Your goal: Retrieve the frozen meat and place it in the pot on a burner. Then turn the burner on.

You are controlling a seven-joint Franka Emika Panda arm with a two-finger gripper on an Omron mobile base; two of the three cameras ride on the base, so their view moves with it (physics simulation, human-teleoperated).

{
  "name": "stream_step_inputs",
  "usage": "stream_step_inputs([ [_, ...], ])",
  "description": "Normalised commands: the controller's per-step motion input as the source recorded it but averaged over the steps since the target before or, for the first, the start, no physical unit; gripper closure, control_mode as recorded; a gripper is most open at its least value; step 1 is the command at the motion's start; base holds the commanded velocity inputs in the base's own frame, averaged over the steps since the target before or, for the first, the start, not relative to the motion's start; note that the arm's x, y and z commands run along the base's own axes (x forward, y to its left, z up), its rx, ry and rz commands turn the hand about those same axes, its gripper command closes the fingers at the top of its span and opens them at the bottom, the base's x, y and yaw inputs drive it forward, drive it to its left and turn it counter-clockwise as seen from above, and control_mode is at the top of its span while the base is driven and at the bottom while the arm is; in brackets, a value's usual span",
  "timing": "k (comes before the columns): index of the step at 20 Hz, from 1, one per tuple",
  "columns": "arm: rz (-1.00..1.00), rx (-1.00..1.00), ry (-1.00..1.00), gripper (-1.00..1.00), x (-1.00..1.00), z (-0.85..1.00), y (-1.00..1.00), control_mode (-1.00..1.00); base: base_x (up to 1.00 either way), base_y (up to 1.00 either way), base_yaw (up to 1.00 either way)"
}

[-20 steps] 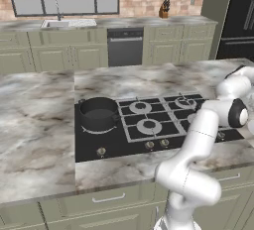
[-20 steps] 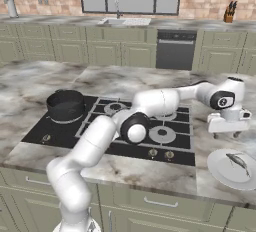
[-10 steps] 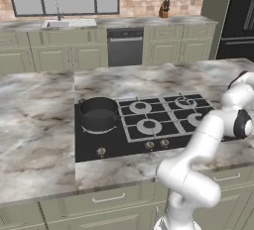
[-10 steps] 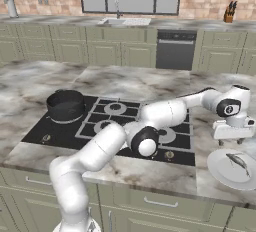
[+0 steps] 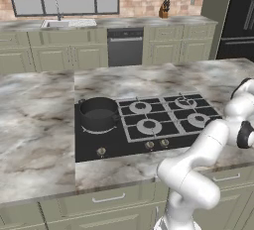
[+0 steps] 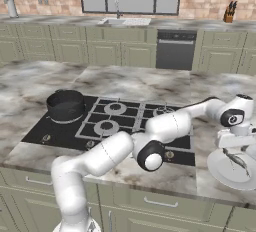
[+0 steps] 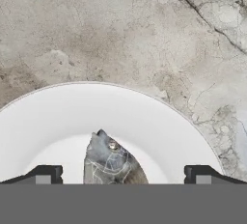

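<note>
Glossy white, tubular, segmented robot arm (image 6: 115, 153) with rounded links; a black circular joint cap (image 6: 150, 160) sits at the elbow, and a second dark ringed joint disc (image 6: 234, 119) at the wrist. A boxy white hand (image 6: 236, 138) follows. Small dark rectangular finger tips (image 7: 44, 174), at 7 and 5 o'clock in the hand view.

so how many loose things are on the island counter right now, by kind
squat round dark metal pot: 1
round white plate: 1
grey fish-shaped frozen meat on that plate: 1
total: 3
</note>
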Motion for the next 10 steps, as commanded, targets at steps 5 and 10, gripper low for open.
stream_step_inputs([
  [5, 0.04, 0.0, 0.02, -1.0, -0.17, -0.2, -0.11, -1.0, 0.0, 0.0, 0.0],
  [10, 0.04, 0.02, 0.05, -1.0, -0.2, -0.16, -0.09, -1.0, 0.0, 0.0, 0.0],
])
